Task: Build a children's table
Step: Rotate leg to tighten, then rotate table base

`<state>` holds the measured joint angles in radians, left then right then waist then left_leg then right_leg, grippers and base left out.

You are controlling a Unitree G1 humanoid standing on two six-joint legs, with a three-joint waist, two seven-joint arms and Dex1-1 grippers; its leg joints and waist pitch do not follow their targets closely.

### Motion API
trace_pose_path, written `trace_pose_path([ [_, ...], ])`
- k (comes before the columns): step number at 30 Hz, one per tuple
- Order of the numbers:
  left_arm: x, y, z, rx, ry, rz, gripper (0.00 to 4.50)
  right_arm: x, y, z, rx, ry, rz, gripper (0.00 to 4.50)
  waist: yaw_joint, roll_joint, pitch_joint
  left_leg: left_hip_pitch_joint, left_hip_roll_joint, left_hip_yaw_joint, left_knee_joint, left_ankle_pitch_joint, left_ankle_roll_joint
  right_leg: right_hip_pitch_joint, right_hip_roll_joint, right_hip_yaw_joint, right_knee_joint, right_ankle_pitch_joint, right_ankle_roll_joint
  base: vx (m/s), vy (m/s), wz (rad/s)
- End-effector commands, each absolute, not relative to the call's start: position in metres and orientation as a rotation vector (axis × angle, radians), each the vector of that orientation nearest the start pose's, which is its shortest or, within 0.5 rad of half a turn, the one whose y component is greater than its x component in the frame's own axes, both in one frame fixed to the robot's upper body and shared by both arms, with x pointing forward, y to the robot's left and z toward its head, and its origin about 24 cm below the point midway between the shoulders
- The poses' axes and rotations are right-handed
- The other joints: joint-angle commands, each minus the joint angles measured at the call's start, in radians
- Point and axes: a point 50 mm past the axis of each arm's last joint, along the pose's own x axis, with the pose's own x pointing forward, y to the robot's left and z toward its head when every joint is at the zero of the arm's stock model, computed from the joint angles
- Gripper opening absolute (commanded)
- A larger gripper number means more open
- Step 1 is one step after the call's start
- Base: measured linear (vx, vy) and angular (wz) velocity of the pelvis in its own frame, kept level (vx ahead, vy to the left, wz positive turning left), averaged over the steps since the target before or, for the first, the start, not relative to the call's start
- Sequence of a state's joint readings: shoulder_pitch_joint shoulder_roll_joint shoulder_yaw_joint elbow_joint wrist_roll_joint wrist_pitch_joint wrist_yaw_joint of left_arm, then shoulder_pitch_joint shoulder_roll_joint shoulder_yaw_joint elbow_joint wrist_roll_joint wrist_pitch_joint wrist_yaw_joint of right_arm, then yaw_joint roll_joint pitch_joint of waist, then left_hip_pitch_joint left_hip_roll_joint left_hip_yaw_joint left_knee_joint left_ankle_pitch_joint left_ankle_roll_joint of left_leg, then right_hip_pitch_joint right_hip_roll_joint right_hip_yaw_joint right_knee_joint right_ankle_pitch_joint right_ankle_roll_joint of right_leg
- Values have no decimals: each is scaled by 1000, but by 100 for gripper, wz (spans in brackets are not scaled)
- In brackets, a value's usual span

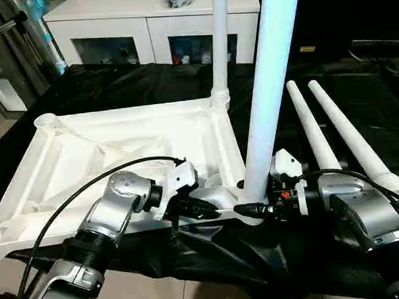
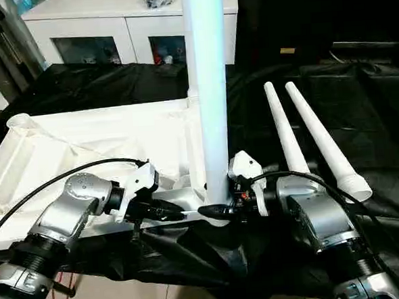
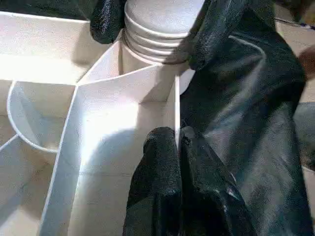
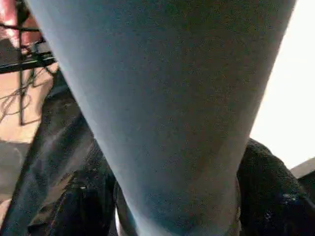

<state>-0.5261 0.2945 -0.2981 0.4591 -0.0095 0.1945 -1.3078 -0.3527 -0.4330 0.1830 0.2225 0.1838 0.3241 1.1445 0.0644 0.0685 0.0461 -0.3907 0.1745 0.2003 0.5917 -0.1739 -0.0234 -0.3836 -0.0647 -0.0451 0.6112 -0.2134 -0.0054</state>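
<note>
The upturned white tabletop (image 1: 118, 148) lies on the black cloth (image 1: 359, 99) with two legs upright in its sockets and two loose legs (image 1: 334, 131) beside it. The right gripper (image 1: 254, 210) clasps the near upright leg (image 1: 270, 84) at its base, and the left gripper (image 3: 177, 142) is pinched tight on the tabletop's rim just beside that socket.

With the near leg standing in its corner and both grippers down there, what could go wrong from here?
1. The near leg stands tall in its socket, with thread rings visible above it; if the right gripper lets go early, it may tip.
2. The left gripper pinches only the tabletop thin rim, so the top may slide on the black cloth.
</note>
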Motion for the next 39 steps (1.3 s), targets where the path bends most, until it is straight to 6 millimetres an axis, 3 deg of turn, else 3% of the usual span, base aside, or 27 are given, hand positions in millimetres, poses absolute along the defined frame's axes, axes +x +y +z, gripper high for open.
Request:
trace_pose_path([
  [1,297,68,63,269,318,-1553,0,279,-122,54,-134,372,1302,277,-5,-21,-57,24,62,-31,-65,-191,63,32,-85,43,-83,-197,-232,0,0,0],
  [7,325,52,61,253,319,-1242,0,315,-124,32,-151,433,847,276,-27,-23,-55,27,53,-33,-65,-214,27,28,-82,41,-89,-255,-225,0,0,0],
  [10,338,42,63,221,323,-1072,0,326,-122,27,-114,445,673,275,-32,-25,-59,27,52,-34,-63,-202,30,34,-83,42,-90,-233,-224,0,0,0],
  [15,343,35,64,228,326,-1003,0,330,-121,21,-112,446,586,275,-31,-28,-67,17,49,-30,-53,-113,91,41,-83,41,-77,-85,-246,0,0,0],
  [16,343,34,64,233,322,-1002,0,331,-119,21,-99,440,578,330,-28,-24,-67,17,48,-29,-51,-105,102,41,-84,42,-76,-70,-250,0,0,0],
  [18,343,30,62,235,319,-1016,0,333,-116,23,-60,422,585,344,-27,-26,-64,18,50,-29,-53,-126,105,41,-83,40,-80,-91,-251,0,0,0],
  [19,342,29,62,236,316,-1023,0,334,-115,25,-60,408,586,353,-27,-20,-63,20,50,-31,-55,-144,100,40,-82,39,-83,-118,-249,0,0,0],
  [21,343,28,61,244,311,-1022,0,335,-115,30,-82,371,597,368,-29,-23,-61,22,53,-31,-58,-170,87,39,-82,39,-85,-145,-245,0,0,0],
  [22,342,28,60,251,304,-1030,0,335,-117,35,-108,335,605,381,-29,-29,-60,23,54,-32,-60,-180,84,40,-82,39,-87,-159,-242,0,0,0],
  [23,341,27,60,255,299,-1038,0,335,-119,38,-122,318,606,381,-27,-27,-60,23,55,-32,-60,-180,83,40,-84,40,-86,-162,-240,0,0,0],
  [24,341,27,61,268,273,-1039,0,334,-126,45,-130,287,595,381,-28,-38,-61,21,55,-31,-60,-171,85,42,-84,40,-86,-154,-237,0,0,0],
  [27,341,26,61,263,247,-1042,0,329,-137,54,-117,259,582,381,-16,-36,-64,19,54,-30,-56,-124,109,45,-85,43,-78,-99,-228,0,0,0],
  [30,344,26,62,220,221,-994,0,308,-158,65,-130,229,623,381,-6,-40,-62,19,54,-30,-56,-122,126,45,-83,44,-80,-88,-207,0,0,0],
  [31,344,26,62,220,221,-994,28,308,-158,65,-131,229,623,388,0,-41,-64,18,56,-31,-54,-117,130,46,-85,43,-78,-82,-200,0,0,0],
  [35,349,39,64,207,192,-913,46,282,-168,71,-141,235,690,390,-4,-27,-58,17,56,-35,-61,-174,114,43,-85,39,-89,-165,-201,0,0,0],
  [36,349,39,64,207,192,-913,46,282,-168,71,-141,235,690,390,-3,-30,-59,20,59,-35,-61,-181,110,41,-85,40,-91,-165,-201,0,0,0],
  [37,354,53,68,240,159,-836,62,274,-164,70,-137,263,749,390,-6,-23,-59,16,57,-38,-62,-181,103,42,-85,39,-86,-154,-209,0,0,0],
  [38,354,55,68,244,155,-826,66,272,-163,70,-137,267,757,390,-7,-27,-58,17,58,-37,-63,-187,103,43,-81,38,-89,-151,-206,0,0,0],
  [39,359,79,76,254,134,-723,78,272,-155,62,-137,312,779,390,-10,-21,-59,15,62,-43,-65,-184,95,45,-86,38,-79,-132,-218,0,0,0],
])
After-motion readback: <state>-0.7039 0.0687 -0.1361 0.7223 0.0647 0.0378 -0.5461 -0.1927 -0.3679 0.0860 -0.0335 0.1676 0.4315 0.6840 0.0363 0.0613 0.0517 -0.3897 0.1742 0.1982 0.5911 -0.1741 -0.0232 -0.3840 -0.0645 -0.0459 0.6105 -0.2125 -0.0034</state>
